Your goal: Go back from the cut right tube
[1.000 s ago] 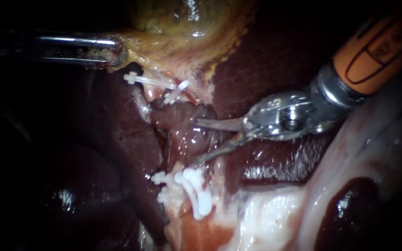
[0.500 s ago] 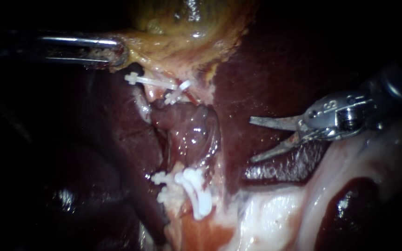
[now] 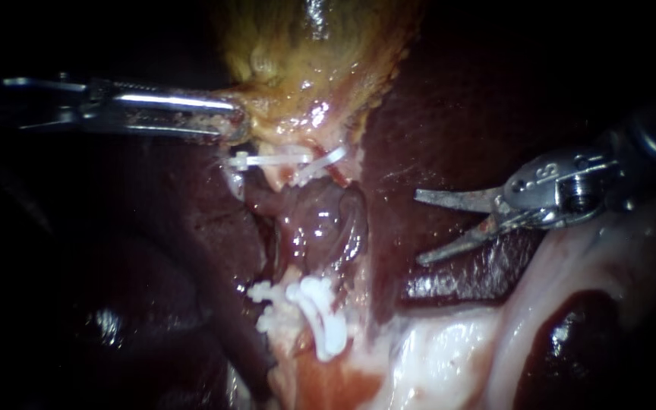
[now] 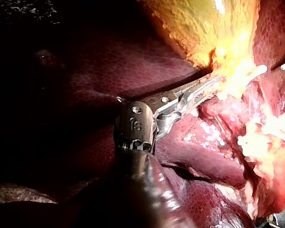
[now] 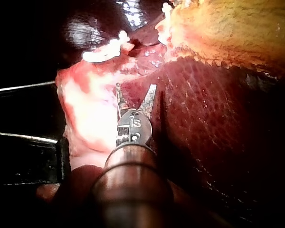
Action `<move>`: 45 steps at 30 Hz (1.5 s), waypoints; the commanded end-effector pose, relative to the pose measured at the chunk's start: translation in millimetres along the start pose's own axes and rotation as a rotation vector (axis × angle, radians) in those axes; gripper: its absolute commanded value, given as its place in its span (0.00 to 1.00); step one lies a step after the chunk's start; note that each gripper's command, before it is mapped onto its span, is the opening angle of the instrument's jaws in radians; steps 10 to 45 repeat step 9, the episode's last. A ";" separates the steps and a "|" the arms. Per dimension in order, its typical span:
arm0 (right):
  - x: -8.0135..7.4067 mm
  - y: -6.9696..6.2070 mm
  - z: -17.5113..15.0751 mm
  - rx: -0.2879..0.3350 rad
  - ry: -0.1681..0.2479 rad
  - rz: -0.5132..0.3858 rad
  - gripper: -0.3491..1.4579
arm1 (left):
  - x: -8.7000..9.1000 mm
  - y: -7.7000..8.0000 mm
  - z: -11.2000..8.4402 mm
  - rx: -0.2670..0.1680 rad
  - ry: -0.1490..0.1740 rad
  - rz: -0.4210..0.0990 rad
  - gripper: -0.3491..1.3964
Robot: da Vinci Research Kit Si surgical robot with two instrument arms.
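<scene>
The yellow-green gallbladder [image 3: 305, 53] hangs at the top of the endoscope view. My left instrument [image 3: 233, 125] is shut on its lower edge, as the left wrist view also shows [image 4: 211, 88]. Just under that grip are white clips [image 3: 267, 161] on tube ends. Further down, a cluster of white clips [image 3: 316, 307] sits on pale tissue. Pink glistening tissue [image 3: 316, 220] lies between the two sets of clips. My right instrument [image 3: 419, 228] has two thin blades standing open, off to the right over the liver [image 3: 434, 114] and touching nothing. The right wrist view shows them open too [image 5: 135, 95].
Dark liver [image 3: 176, 228] surrounds the site on both sides. White fatty tissue [image 3: 449, 357] fills the lower right. In the right wrist view, pale tissue [image 5: 85, 118] lies beside the blades and dark bench parts lie beyond it.
My right instrument drew back to the right, away from the pink tissue, with its blades still open. My left instrument shifted right and down, carrying the gallbladder edge and upper clips with it.
</scene>
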 end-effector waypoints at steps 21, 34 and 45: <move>0.0 0.1 0.1 -0.004 0.000 0.001 0.99 | -0.1 0.0 -0.2 -0.003 -0.002 -0.001 0.00; 0.0 0.1 0.1 -0.004 0.000 0.001 0.99 | -0.1 0.0 -0.2 -0.003 -0.002 -0.001 0.00; 0.0 0.1 0.1 -0.004 0.000 0.001 0.99 | -0.1 0.0 -0.2 -0.003 -0.002 -0.001 0.00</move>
